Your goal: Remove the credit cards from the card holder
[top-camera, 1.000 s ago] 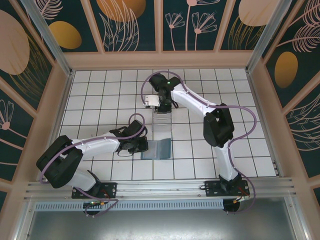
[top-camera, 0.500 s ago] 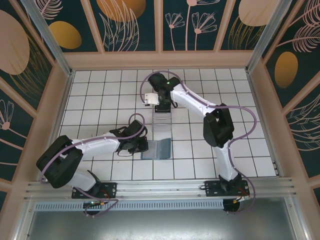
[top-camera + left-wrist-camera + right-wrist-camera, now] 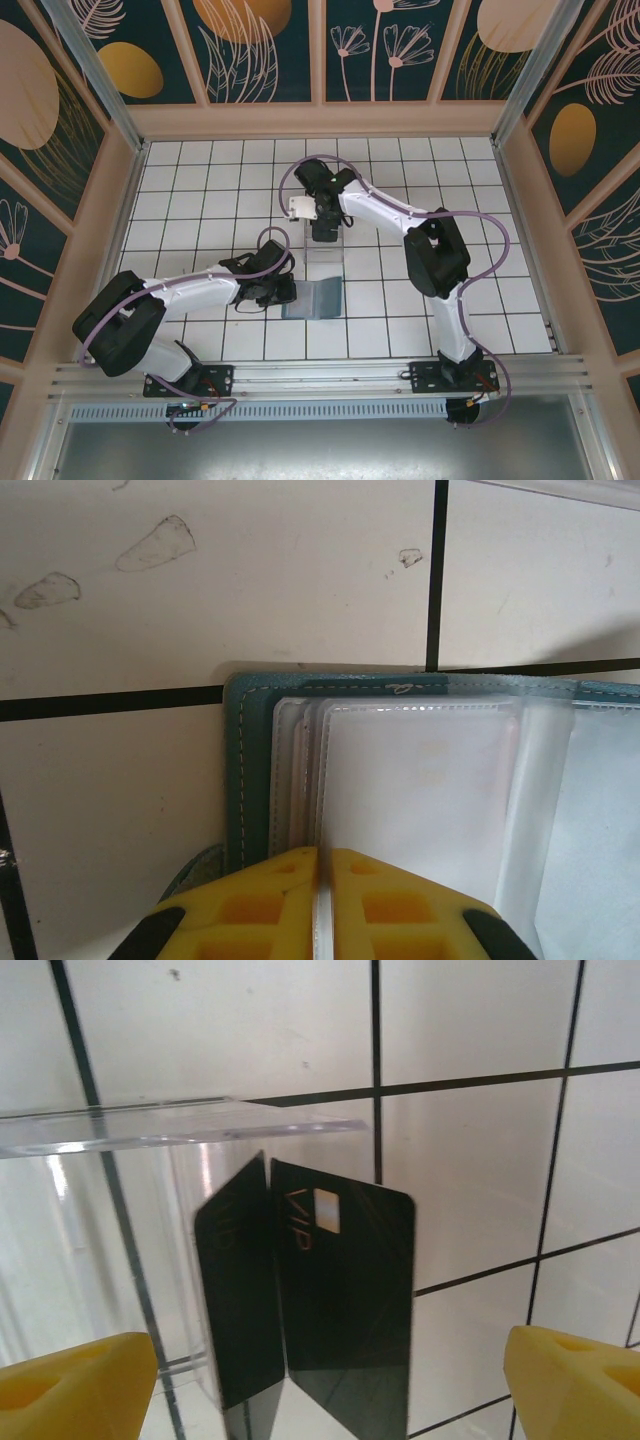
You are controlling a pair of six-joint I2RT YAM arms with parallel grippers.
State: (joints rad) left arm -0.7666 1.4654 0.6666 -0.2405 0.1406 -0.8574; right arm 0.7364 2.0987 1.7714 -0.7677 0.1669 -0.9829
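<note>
White tiled table (image 3: pixel 200 180) inside floral walls (image 3: pixel 260 50); left hand (image 3: pixel 323 900) pinches card holder (image 3: pixel 245 780), right hand (image 3: pixel 323 231) apart.

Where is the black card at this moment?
Right wrist view: the black card stands against the clear plastic box wall, ahead of the open right hand.

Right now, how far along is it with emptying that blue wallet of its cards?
Done: one black credit card sits in the clear plastic box, the right end effector open above it. In hand: the left end effector is shut on the edge of the opened teal card holder. Left: its clear sleeves may hold paler cards; I cannot tell how many.
</note>
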